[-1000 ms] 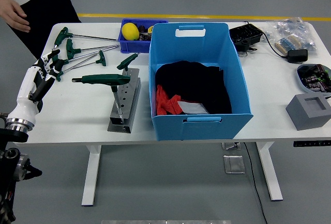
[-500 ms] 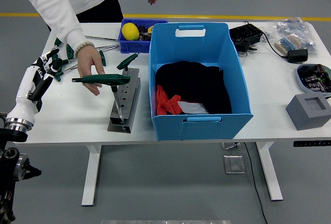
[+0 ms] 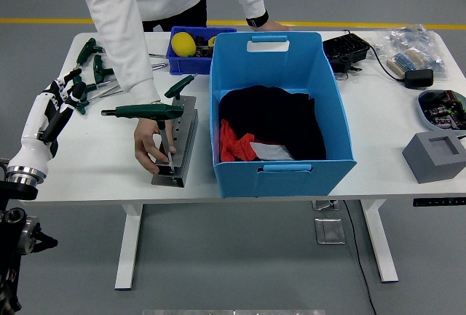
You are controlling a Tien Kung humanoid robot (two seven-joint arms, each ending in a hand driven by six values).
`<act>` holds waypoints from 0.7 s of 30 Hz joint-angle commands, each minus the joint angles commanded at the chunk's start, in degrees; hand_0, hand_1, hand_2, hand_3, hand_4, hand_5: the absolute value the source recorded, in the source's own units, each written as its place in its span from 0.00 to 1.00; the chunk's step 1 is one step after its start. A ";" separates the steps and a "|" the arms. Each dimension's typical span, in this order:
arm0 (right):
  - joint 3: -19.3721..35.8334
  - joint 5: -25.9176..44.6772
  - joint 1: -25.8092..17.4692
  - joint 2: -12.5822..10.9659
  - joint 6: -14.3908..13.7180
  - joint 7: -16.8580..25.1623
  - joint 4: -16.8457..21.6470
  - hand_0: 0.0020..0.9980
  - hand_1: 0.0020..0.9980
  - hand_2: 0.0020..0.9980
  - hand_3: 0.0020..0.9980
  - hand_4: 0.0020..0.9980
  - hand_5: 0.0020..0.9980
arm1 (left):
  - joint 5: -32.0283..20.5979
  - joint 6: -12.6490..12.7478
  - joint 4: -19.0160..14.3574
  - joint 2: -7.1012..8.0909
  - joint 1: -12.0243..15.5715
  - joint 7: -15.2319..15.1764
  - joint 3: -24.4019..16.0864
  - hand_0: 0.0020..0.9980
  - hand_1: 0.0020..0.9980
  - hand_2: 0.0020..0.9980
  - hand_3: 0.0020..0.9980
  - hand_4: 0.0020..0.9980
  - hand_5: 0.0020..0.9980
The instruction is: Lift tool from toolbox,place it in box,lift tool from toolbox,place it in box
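The robot's left hand (image 3: pixel 62 97) stays at the table's left edge, white-shelled with black fingers loosely spread and holding nothing, just beside the loose green-handled T-wrenches (image 3: pixel 98 75) lying on the white table (image 3: pixel 87 162); it has barely shifted over the last second. The right hand is out of view. What has changed is the person: half a second ago a hand was closing on the horizontal green handle, and now the person leans over the table's far side, one hand (image 3: pixel 154 142) reaching down past that handle to the grey metal tool stand (image 3: pixel 177 146), fingers against the upright shaft near its base. The other arm rests at the far rim of the blue box (image 3: pixel 280 115). The green T-handle wrench (image 3: pixel 145 113) is still seated upright in the stand, with a second green-handled tool (image 3: pixel 179 86) sticking out of the stand's far end. The blue box sits just right of the stand, with black and red cloth at its bottom and no tool visible inside. By my reading, the person is steadying or resetting the stand, so the robot has not begun a lift and should probably wait until that hand is clear.
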 joint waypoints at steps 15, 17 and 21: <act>-0.01 -0.01 -0.01 0.00 0.05 -0.03 0.00 0.73 0.72 0.79 0.67 0.90 0.72 | 10.75 0.37 -4.99 1.47 -1.07 -1.66 0.29 0.96 0.96 1.00 0.90 1.00 0.76; -0.05 0.03 -0.03 -0.01 0.05 -0.02 0.00 0.73 0.72 0.79 0.67 0.90 0.72 | 15.44 -0.46 -7.38 2.12 -1.23 -2.08 0.41 0.96 0.96 1.00 0.90 1.00 0.76; -0.03 0.05 -0.05 -0.05 0.04 0.01 0.00 0.73 0.72 0.79 0.67 0.90 0.72 | 25.24 -3.00 -13.74 3.87 -1.17 -3.16 2.02 0.99 0.98 1.00 0.92 1.00 0.72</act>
